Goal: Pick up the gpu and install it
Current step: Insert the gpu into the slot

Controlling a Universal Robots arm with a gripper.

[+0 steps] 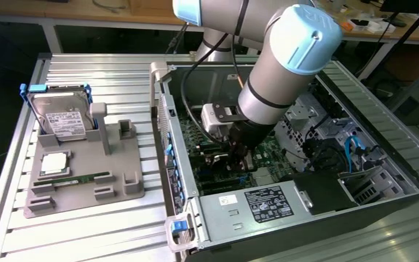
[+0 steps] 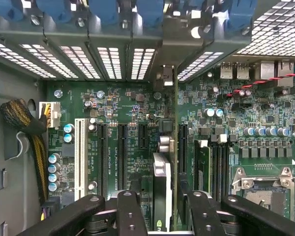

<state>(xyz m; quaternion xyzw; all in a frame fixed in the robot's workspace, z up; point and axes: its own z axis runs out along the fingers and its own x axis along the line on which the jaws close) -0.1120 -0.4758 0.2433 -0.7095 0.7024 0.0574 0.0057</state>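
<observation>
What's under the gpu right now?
The gpu stands edge-on over the motherboard, between the gripper's fingers. Empty slots lie beside it; whether its edge sits in a slot is covered.

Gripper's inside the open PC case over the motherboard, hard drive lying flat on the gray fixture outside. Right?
Not quite. The exterior view shows the hard drive standing on edge in the gray fixture, not lying flat. The rest holds: the gripper is inside the open PC case, over the motherboard.
</observation>
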